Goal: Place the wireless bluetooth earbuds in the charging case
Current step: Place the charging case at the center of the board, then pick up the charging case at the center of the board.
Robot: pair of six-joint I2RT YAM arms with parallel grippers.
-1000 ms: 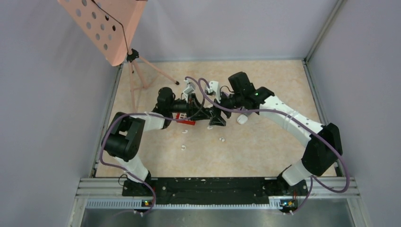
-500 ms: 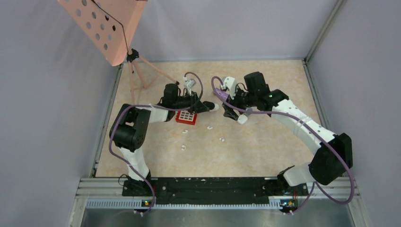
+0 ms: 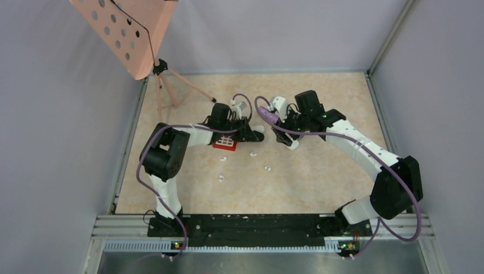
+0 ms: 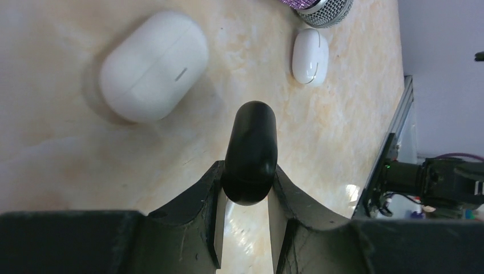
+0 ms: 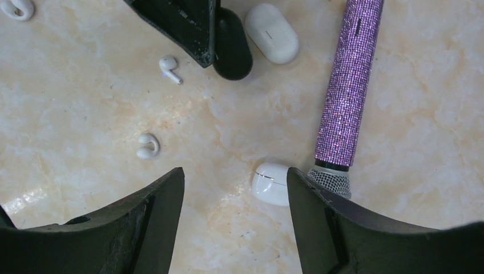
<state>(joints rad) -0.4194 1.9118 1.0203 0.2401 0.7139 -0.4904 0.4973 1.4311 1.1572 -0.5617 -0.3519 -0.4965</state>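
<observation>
My left gripper [image 4: 245, 197] is shut on a black oval charging case [image 4: 249, 149], held low over the table; the top view shows the left gripper [image 3: 254, 136] at mid-table. A white stemmed earbud [image 5: 169, 67] lies just beside that black case [image 5: 232, 44]. A white hook-shaped earbud [image 5: 148, 146] lies nearer my right gripper [image 5: 235, 197], which is open and holds nothing. In the top view the right gripper [image 3: 281, 137] faces the left one. More white earbuds [image 3: 267, 168] lie in front of them.
A large white case [image 4: 153, 65] and a small white case [image 4: 310, 56] lie ahead of the black one. A purple glitter microphone [image 5: 348, 85] lies by the small white case [image 5: 272, 184]. A red block [image 3: 225, 143] sits under the left arm. A pink music stand [image 3: 128, 31] is at back left.
The left gripper has lowered the black case towards the table. The right gripper pulled back to the right and its jaws have narrowed a little.
</observation>
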